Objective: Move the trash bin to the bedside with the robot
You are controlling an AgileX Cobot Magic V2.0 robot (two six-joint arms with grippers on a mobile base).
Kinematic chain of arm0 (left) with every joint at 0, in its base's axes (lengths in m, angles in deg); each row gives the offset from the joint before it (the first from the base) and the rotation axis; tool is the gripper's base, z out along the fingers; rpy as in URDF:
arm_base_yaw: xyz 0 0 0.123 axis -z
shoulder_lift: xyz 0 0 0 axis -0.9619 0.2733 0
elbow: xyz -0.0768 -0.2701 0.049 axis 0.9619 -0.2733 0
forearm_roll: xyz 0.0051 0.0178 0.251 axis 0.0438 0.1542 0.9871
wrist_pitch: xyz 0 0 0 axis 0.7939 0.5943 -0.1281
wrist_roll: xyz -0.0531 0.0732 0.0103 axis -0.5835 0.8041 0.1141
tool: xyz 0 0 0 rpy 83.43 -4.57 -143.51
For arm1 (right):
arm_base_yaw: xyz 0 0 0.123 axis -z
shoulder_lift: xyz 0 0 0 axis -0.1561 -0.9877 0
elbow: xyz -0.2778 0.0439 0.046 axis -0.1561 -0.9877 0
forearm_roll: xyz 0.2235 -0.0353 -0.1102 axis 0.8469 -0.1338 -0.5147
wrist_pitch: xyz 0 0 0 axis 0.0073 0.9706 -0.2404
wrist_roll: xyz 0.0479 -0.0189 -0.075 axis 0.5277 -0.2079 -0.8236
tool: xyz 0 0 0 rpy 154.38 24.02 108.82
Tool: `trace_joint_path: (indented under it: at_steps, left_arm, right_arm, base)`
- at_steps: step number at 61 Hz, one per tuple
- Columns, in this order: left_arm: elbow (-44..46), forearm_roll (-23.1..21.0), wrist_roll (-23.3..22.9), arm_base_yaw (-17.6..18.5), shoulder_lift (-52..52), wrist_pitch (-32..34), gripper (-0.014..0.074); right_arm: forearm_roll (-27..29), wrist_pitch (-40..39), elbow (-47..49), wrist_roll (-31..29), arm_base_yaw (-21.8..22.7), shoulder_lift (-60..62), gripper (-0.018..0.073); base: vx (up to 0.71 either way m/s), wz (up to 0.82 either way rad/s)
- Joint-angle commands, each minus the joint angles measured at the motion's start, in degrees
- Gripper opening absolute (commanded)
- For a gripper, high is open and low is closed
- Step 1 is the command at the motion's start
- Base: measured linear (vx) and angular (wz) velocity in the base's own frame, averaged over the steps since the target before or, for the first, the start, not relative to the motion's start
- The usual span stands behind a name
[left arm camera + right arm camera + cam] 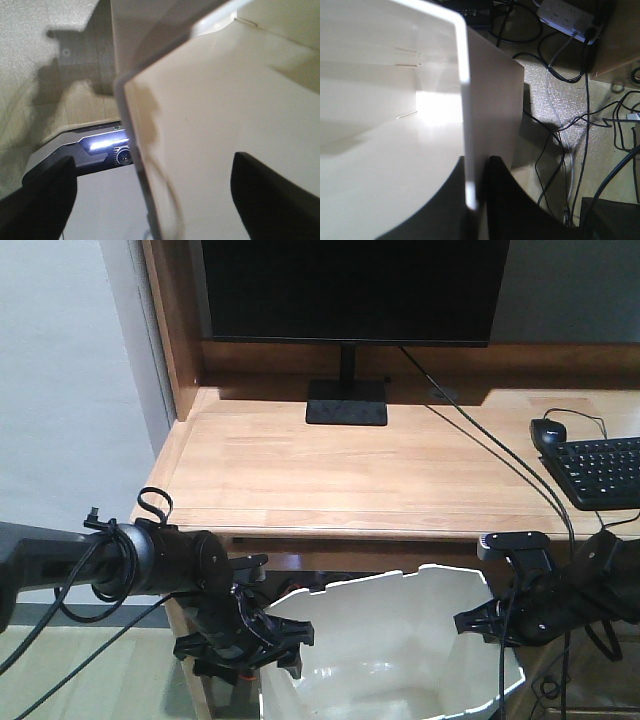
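Has the bin (400,650) low at the front edge of the desk (330,465), open top up. Straddles its left wall with the left gripper (152,190), jaws spread wide. Pinches its right wall in the right gripper (476,210) — jaws pressed together on it. Farther up — monitor (350,290) and keyboard (600,470) on the desk.

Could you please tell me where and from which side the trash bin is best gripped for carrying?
Grip the trash bin by its thin upper wall on two opposite sides, from above, one finger inside and one outside. It is too wide to span and open-topped, so only the rim fits. The right gripper pinches it so; the left gripper straddles the wall, open.
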Motion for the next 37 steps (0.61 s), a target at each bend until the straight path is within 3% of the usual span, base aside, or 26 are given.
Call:
trace_joint_path:
  at_steps: [1,16,37]
  left_arm:
    - [1.3,-1.1,-0.1,0.5,-2.3,0.8,0.0585]
    - [1.3,-1.1,-0.1,0.5,-2.1,2.5,0.0524]
    - [1.3,-1.3,-0.1,0.5,-0.3,2.7,0.0315]
  right_arm:
    - [4.1,-1.1,1.9,1.0,0.0,4.0,-0.0005]
    - [4.2,-0.9,1.9,1.0,0.0,4.0,-0.0005]
    - [5.7,-0.9,1.9,0.9,0.0,4.0,-0.0005]
  base:
    - [0.0,0.0]
    - [0.0,0.0]
    - [0.0,0.0]
